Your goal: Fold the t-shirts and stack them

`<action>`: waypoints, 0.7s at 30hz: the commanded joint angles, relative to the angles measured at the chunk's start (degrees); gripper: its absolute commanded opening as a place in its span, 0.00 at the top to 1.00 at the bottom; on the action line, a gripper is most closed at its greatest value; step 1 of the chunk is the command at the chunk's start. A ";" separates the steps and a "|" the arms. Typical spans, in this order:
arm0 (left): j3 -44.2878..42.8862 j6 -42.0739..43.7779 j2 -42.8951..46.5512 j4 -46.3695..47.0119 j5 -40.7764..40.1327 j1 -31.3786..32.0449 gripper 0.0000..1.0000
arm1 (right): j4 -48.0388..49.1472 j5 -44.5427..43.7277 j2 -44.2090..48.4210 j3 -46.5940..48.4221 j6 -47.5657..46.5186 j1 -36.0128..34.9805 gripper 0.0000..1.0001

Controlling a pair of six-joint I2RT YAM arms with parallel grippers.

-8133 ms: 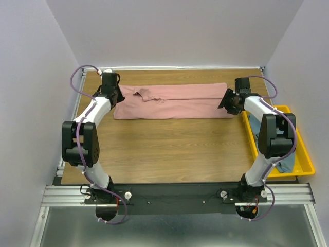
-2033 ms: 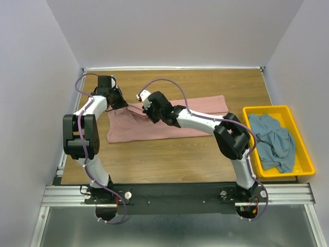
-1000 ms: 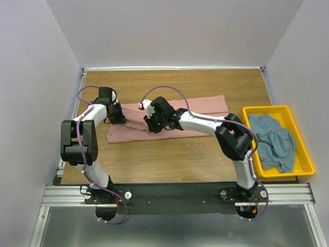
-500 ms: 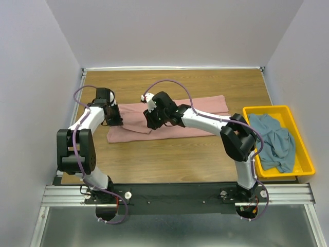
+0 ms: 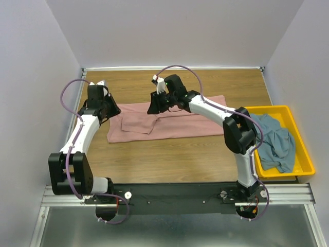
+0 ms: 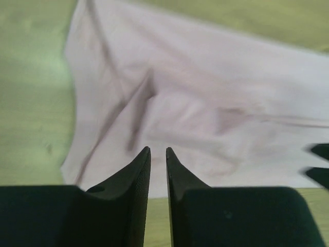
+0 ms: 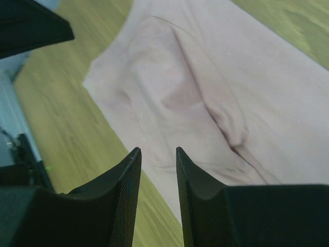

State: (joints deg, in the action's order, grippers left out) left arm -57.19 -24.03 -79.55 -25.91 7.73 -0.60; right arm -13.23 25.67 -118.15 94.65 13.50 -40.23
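Note:
The dusty-pink t-shirt (image 5: 180,121) lies flat across the back of the table as a long band, with its left end folded over on itself. My left gripper (image 5: 114,109) hovers at the shirt's left end. In the left wrist view this gripper (image 6: 158,149) shows a narrow gap with nothing in it, and the pink cloth (image 6: 205,103) lies beyond. My right gripper (image 5: 153,107) hangs over the folded part. Its jaws (image 7: 157,150) stand open and empty above the cloth (image 7: 205,87). The blue-grey t-shirt (image 5: 275,141) lies crumpled in the bin.
A yellow plastic bin (image 5: 303,154) stands at the table's right edge. Bare wood runs between the pink shirt and the arm bases. Walls close in the table at the left, back and right. Purple cables loop above both arms.
Both grippers have let go of the pink cloth and lifted off it. The left one has come a little toward the front, the right one far to the left. The folded left end stays down.

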 commanded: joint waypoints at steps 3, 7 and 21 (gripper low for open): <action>4.62 -6.55 -4.55 14.56 13.61 2.97 0.77 | 2.32 13.52 -8.32 2.82 5.83 0.32 0.60; 7.17 -10.42 -13.76 22.03 13.81 3.06 0.85 | 4.97 14.41 -12.72 1.68 8.82 2.34 0.60; -12.67 -6.39 -30.58 16.33 5.90 1.57 0.80 | 5.68 6.06 -3.24 -9.13 3.03 7.53 0.56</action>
State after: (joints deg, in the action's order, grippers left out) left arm -64.88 -34.04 -108.71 -6.81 18.06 1.45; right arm -6.31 35.55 -126.39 87.68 20.91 -32.75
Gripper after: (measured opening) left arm 0.175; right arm 0.435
